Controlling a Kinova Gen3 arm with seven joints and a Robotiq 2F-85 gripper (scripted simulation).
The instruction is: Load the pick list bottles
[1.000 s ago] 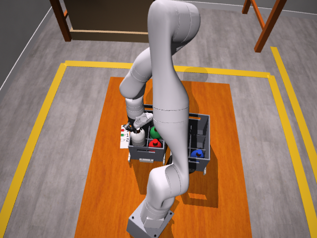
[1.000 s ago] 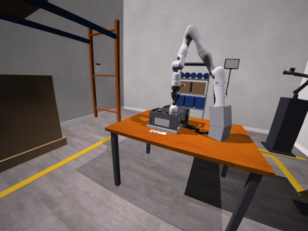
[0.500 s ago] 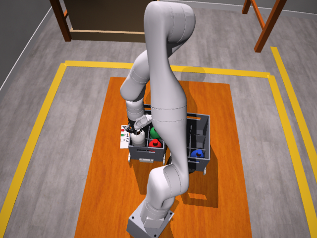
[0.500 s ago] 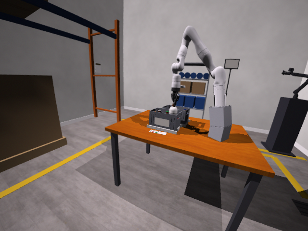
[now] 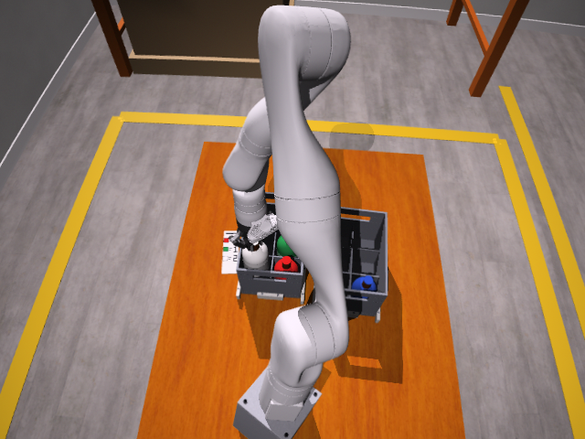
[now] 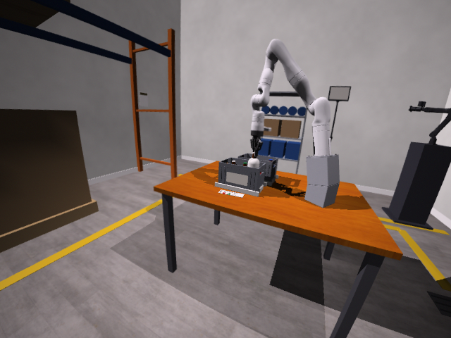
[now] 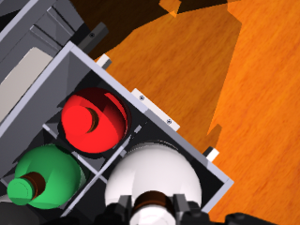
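My gripper [image 5: 249,244] [image 6: 255,154] [image 7: 152,209] is shut on the neck of a white bottle [image 5: 255,258] [image 6: 254,163] [image 7: 152,178]. The bottle hangs upright, partway down into the near left corner cell of the left grey crate [image 5: 269,282] [image 6: 238,178] [image 7: 66,70]. A red bottle [image 5: 285,264] [image 7: 94,119] and a green bottle [image 5: 284,245] [image 7: 42,180] stand in neighbouring cells of the same crate. The pick list [image 5: 229,259] [image 6: 231,193] lies on the table left of this crate, partly hidden by my gripper. The right crate [image 5: 375,238] [image 6: 271,170] holds a blue bottle [image 5: 364,282].
Both crates sit side by side on the orange table [image 5: 188,330] [image 6: 291,210]. My arm's base [image 5: 273,415] [image 6: 322,179] stands at the near table end, and the arm hides parts of both crates. A shelf with boxes [image 6: 284,127] stands behind the table.
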